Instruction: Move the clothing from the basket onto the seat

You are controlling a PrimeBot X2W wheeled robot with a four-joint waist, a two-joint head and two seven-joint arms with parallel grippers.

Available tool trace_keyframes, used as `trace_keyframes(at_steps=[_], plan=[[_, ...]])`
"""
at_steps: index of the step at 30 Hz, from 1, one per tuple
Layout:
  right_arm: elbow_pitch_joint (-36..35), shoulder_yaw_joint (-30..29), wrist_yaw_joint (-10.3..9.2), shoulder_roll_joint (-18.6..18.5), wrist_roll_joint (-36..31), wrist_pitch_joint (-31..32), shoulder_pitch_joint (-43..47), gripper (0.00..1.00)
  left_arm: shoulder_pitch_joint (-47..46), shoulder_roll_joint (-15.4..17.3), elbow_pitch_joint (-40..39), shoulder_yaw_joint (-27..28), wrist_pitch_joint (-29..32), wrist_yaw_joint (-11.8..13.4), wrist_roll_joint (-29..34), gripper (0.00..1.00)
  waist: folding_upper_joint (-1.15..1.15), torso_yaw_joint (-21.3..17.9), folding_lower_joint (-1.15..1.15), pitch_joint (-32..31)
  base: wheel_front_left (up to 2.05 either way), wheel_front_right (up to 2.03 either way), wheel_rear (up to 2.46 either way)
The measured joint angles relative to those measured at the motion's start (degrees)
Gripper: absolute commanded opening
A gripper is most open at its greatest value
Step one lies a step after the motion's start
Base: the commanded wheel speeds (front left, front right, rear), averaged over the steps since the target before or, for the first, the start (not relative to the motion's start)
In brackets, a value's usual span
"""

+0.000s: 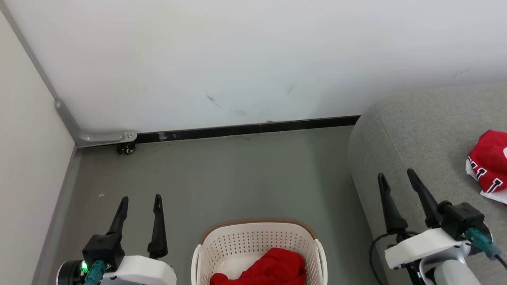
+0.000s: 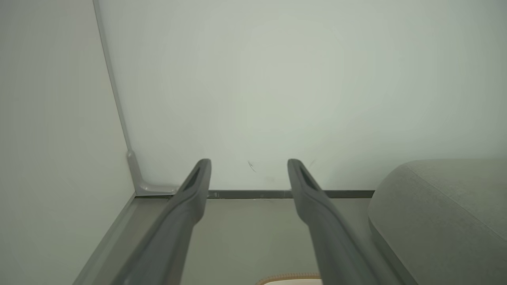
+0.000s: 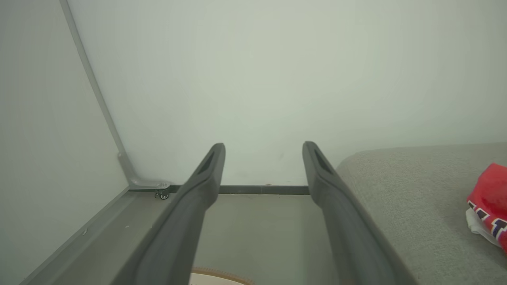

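The cream perforated basket [image 1: 257,241] with a brown rim stands on the floor at the bottom centre of the head view, and a crumpled red garment [image 1: 269,269] lies inside it. A second red garment [image 1: 489,164] with white trim and dark lettering lies on the grey seat [image 1: 416,134] at the right; it also appears in the right wrist view [image 3: 489,198]. My left gripper [image 1: 140,200] is open and empty, left of the basket. My right gripper [image 1: 396,174] is open and empty over the seat's near edge, left of that garment. Both wrist views show spread fingers [image 2: 196,178] [image 3: 210,166].
A white wall with a dark baseboard [image 1: 245,128] runs behind the floor [image 1: 237,174]. A pale panel [image 1: 23,158] closes the left side, its metal bracket and small caster [image 1: 126,148] at the corner. Bare floor lies between basket and wall.
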Motion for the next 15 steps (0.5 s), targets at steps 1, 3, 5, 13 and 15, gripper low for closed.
trace_keyframes(at_steps=[1, 3, 5, 13, 15], plan=[[-0.5, -0.2, 0.0, 0.5, -0.4, 0.1, 0.7, 1.0, 0.0, -0.1, 0.2, -0.2, 0.0, -0.1, 0.1, 1.0, 0.0, 0.1, 0.0, -0.3, 0.0, 0.0, 0.0], [-0.9, -0.4, 0.0, 1.2, -1.0, 0.5, 1.8, 1.0, 0.1, -0.3, 0.5, -0.5, 0.0, -0.1, 0.2, 1.0, 0.0, 0.3, 0.0, -0.8, 0.0, 0.0, 0.0], [-1.3, -1.2, 0.0, 1.4, -1.5, 0.8, 3.4, 1.0, 0.3, -0.7, 0.8, -0.7, 0.0, -0.2, 0.5, 1.0, 0.0, 0.6, 0.0, -1.6, 0.0, 0.0, 0.0], [-3.7, -2.8, 0.0, 2.8, -3.0, 2.5, 7.0, 1.0, 1.4, -0.8, 1.3, -1.1, 0.0, -0.7, 0.6, 1.0, 0.0, 0.8, 0.0, -2.4, 0.0, 0.0, 0.0], [-4.6, -2.8, 0.0, 3.0, -3.0, 2.9, 7.7, 1.0, 1.4, -0.9, 1.4, -1.1, 0.0, -0.7, 0.6, 1.0, 0.0, 0.8, 0.0, -2.4, 0.0, 0.0, 0.0]])
